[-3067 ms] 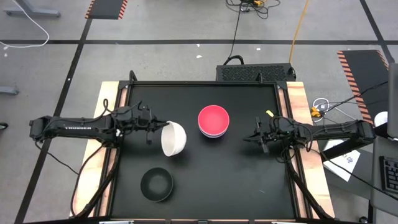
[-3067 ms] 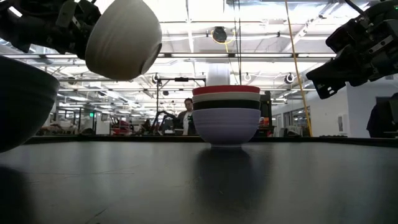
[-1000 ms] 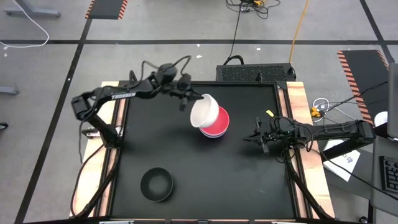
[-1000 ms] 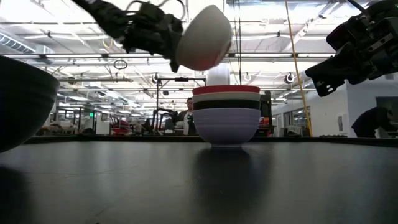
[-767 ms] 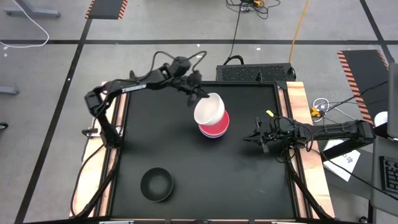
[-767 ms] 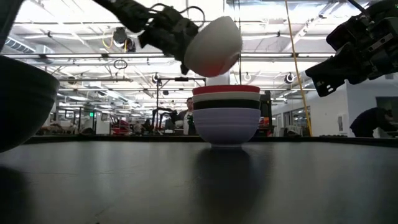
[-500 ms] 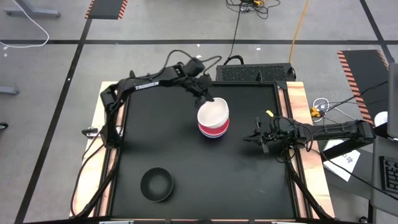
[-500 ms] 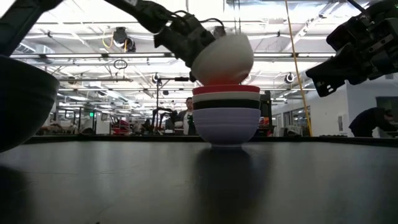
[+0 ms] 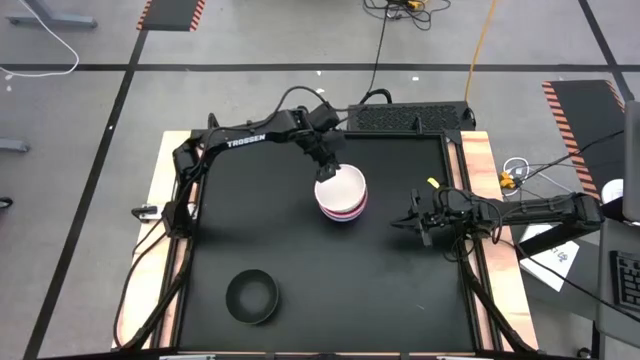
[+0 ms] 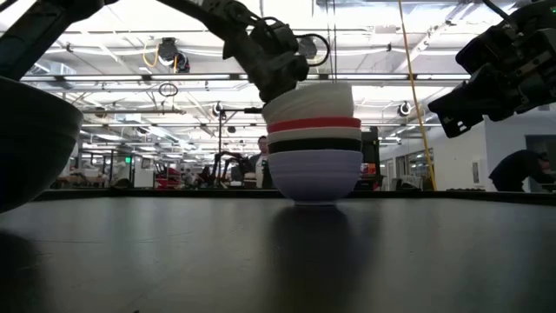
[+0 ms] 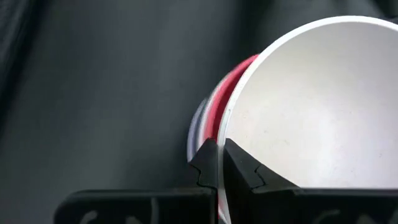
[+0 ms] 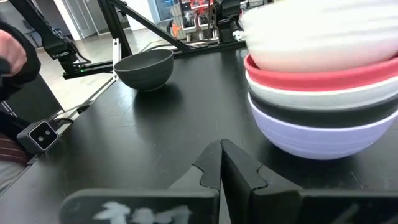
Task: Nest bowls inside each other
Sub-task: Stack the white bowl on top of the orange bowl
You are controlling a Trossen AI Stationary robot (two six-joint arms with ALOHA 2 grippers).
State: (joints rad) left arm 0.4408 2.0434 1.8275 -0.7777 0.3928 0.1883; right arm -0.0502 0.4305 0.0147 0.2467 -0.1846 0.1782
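Observation:
A stack of nested bowls (image 9: 341,200) stands mid-table, from the bottom lavender (image 10: 314,174), black (image 10: 314,144), white and red (image 10: 313,124). A second white bowl (image 10: 308,103) sits on top of the stack, mouth up and slightly tilted. My left gripper (image 9: 328,166) is shut on that bowl at its far-left side. A lone black bowl (image 9: 251,297) rests on its base near the table's near edge. My right gripper (image 9: 413,220) hovers shut to the right of the stack, above the table. My left gripper pinches the top white bowl's rim (image 11: 227,127) on the bowl's far-left side. One finger (image 11: 242,171) is inside the bowl and one (image 11: 205,165) outside. The fingers slant down from the table's far left. The bowl's underside sits in the red bowl (image 11: 225,93), slightly tilted.
The lone black bowl (image 12: 146,68) stands well away from the stack toward the near-left. Bare black tabletop (image 9: 400,290) lies between the stack and the near edge. Wooden rails (image 9: 480,170) run along the table's sides. A person shows far off in the room behind.
My left gripper carried the white bowl toward the table's right and far edge until it was over the stack, then lowered it. The bowl turned from lying on its side to mouth-up and now sits in the red bowl. The right arm kept still.

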